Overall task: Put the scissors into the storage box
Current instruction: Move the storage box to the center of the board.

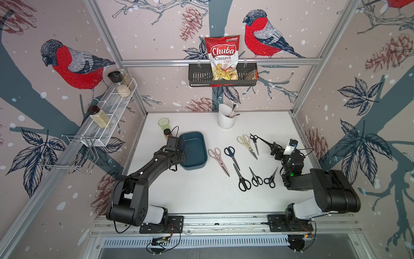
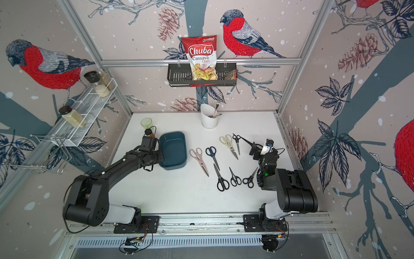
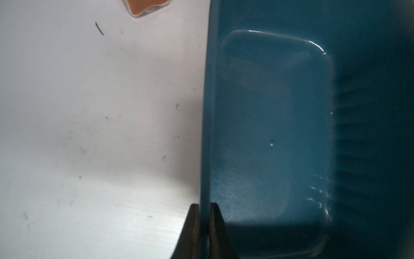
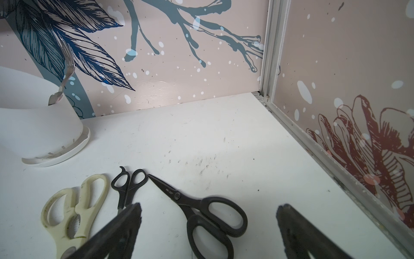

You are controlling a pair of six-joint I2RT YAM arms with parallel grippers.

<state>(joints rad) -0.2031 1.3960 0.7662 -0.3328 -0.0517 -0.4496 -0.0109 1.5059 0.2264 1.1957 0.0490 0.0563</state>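
Your right hand (image 4: 210, 208) wide open, empty, above all-black scissors (image 4: 177, 195) on table (image 4: 224, 134): handles under hand, blades pointing away. Your left hand (image 3: 205, 208) pinches storage box (image 1: 193, 148) rim, well apart.

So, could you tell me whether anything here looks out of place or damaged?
Nothing is spilled. The white cup near the back wall has a base ring that looks notched and uneven, perhaps chipped, perhaps by design. The scissors lie closed, and the storage box is empty.
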